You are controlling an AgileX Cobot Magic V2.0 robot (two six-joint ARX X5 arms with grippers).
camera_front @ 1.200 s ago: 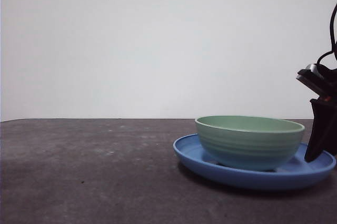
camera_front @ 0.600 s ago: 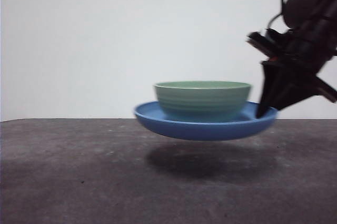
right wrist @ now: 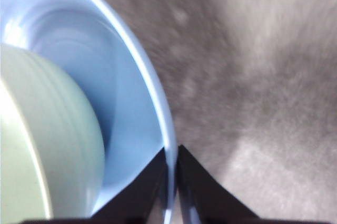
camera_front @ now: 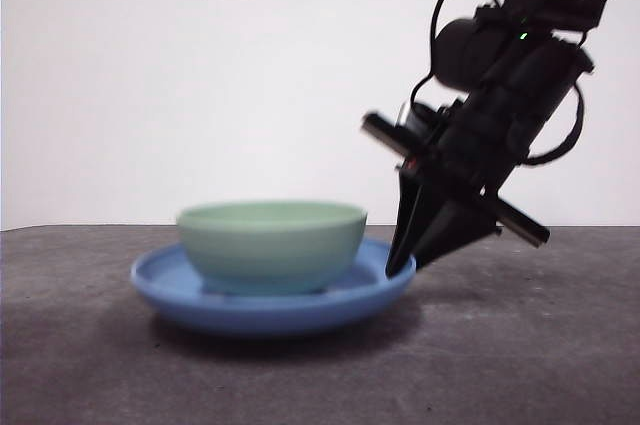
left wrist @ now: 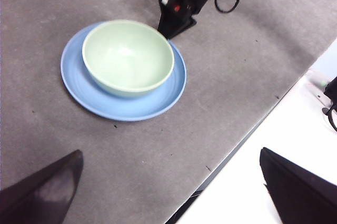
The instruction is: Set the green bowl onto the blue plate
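Right end effector (right wrist: pixel 171 174) clamped on plate (camera_front: pixel 160 290) rim beside bowl (camera_front: pixel 270 245); release gently, withdraw clear, once bench supports plate.

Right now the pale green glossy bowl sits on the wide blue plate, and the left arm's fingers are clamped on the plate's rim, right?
Not the left: the right gripper pinches the wide blue plate at its rim, as the right wrist view shows. The pale green glossy bowl does sit on it.

Green bowl (camera_front: pixel 271 244) sitting inside blue plate (camera_front: pixel 180 297) just above the table (camera_front: pixel 520 355), right gripper (camera_front: pixel 402 263) at the plate's rim, bowl just beyond it, left gripper (left wrist: pixel 168 192) well apart above.
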